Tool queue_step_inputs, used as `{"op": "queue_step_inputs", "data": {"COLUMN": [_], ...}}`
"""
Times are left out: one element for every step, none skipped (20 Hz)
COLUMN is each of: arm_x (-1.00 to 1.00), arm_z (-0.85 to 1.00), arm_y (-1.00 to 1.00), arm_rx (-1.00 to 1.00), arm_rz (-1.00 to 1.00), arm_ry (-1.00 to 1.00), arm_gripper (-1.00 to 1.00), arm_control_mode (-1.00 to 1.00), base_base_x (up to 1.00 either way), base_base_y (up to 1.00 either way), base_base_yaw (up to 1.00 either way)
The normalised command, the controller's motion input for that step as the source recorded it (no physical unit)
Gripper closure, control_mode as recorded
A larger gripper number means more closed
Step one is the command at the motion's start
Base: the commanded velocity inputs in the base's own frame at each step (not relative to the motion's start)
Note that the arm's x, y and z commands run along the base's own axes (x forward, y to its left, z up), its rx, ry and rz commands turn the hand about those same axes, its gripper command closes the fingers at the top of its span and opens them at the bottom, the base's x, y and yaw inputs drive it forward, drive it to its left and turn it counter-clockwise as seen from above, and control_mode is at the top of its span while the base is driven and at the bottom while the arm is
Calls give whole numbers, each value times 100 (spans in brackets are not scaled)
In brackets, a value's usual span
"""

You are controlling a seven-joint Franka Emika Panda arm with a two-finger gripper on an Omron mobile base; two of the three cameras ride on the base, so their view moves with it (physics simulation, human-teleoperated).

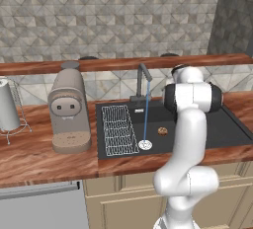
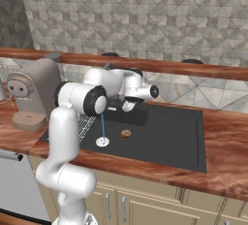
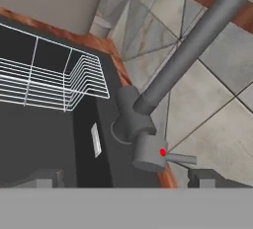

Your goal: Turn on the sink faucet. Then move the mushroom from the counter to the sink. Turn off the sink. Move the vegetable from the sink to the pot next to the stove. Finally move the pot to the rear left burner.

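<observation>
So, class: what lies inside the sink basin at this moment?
Inside the sink lie a mushroom, a white wire rack on the left side, and water running from the faucet onto the drain. The robot's arm covers part of the basin floor.

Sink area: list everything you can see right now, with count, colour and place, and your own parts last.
sink: 1, black, set into the wooden counter.
faucet: 1, grey, at the sink's rear edge; red-dotted handle at its base.
water stream: 1, blue, falling from the spout to the drain.
mushroom: 1, brown, on the sink floor beside the drain.
wire rack: 1, white, in the sink's left part.
coffee machine: 1, beige, on the counter left of the sink.
paper towel holder: 1, white roll on a wire stand, far left of the counter.
counter: 1, reddish wood.
claw: 1, white, near the faucet base; fingertips dark, open or shut unclear.
</observation>
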Motion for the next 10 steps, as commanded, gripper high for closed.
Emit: {"op": "queue_step_inputs", "data": {"arm_x": [21,18,18,20,21,15,12,8,6,11], "arm_z": [0,0,0,0,-3,-5,-9,-11,-12,-13], "arm_y": [0,0,0,0,0,0,0,0,0,0], "arm_rx": [13,14,14,13,13,13,14,14,15,14], "arm_rz": [-1,0,0,0,0,0,0,0,0,0], "arm_ry": [11,12,12,12,12,10,9,8,7,8], "arm_gripper": [-100,-100,-100,-100,-100,-100,-100,-100,-100,-100], "arm_control_mode": [-100,-100,-100,-100,-100,-100,-100,-100,-100,-100], "base_base_x": [0,0,0,0,0,0,0,0,0,0], "base_base_y": [0,0,0,0,0,0,0,0,0,0], "base_base_yaw": [0,0,0,0,0,0,0,0,0,0]}}
